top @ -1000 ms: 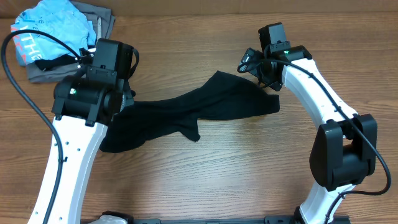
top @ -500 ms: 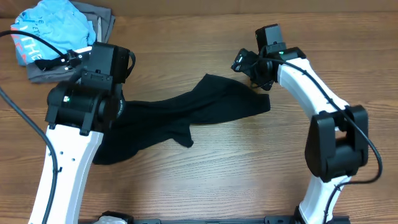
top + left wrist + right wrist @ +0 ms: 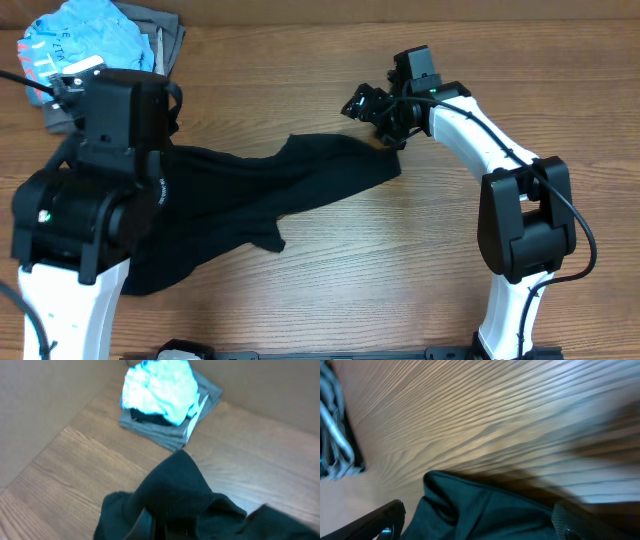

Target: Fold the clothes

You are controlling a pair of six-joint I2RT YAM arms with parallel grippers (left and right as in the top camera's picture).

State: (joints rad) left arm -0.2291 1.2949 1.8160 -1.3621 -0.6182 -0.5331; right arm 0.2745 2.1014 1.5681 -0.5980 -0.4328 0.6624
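Left gripper [image 3: 160, 527] is closed. The overhead view hides it under its own wrist housing, but the left wrist view shows black cloth bunched and rising straight up into it, so I judge it is pinching the black T-shirt [image 3: 270, 185] at its left portion. That hold would explain why the fabric peaks there instead of lying flat.

Right gripper [image 3: 372, 112] stands wide open with nothing in it. In the right wrist view its two fingers [image 3: 382, 517] sit either side of a dark fold of the shirt, with bare wood beyond. It hangs at about eleven o'clock from the shirt's right end, just over that edge. This looks like a line-up for taking a second corner, so the two arms can stretch the garment between them.

The shirt lies rumpled in a long band across the middle of the table [image 3: 420, 280], running from about eight o'clock near the left arm up toward two o'clock by the right gripper. No fold has been made, so the job seems to be at the spreading-out stage.

At roughly ten o'clock, the light blue shirt [image 3: 85, 40] sits on the grey garment [image 3: 165, 35], well apart from the working area. Only the left arm's upper end comes near this pile.
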